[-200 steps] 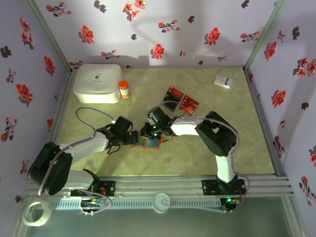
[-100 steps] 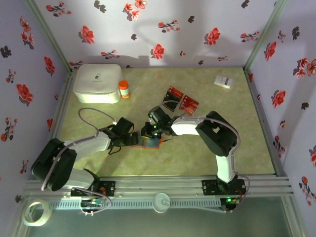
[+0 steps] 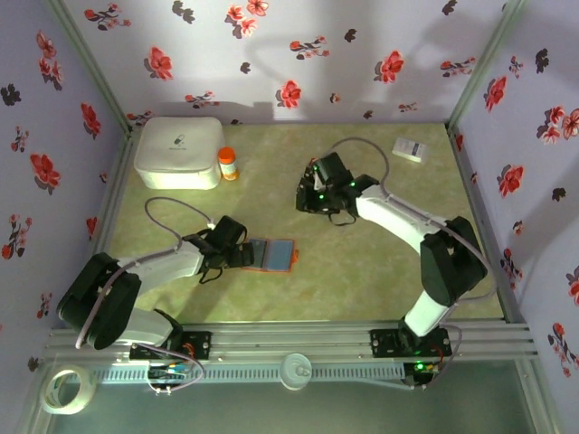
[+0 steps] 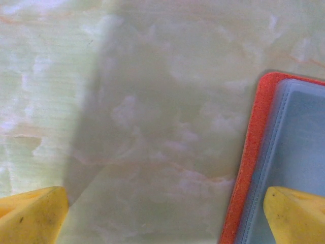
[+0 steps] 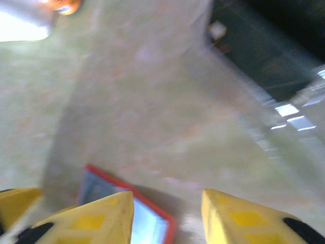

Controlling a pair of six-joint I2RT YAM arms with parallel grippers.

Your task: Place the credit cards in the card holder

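Two pincers are over the pale green tabletop, well apart from each other. The left pincer is spread wide with nothing in it. In its wrist view one yellow fingertip is over bare tabletop, and the other is over the edge of the card holder; I cannot tell whether that tip touches it. The card holder lies flat and open just beyond this pincer, bluish-grey inside facing up, with an orange-red rim. The right pincer is farther back on the tabletop, beyond the card holder. Its wrist view is blurred, but its fingers stand partly apart with only tabletop and part of the card holder showing well below them, so it grips nothing. Far to this pincer's left stand a white box and a small orange bottle just beside it. A white slip lies off to its right, near the back corner.
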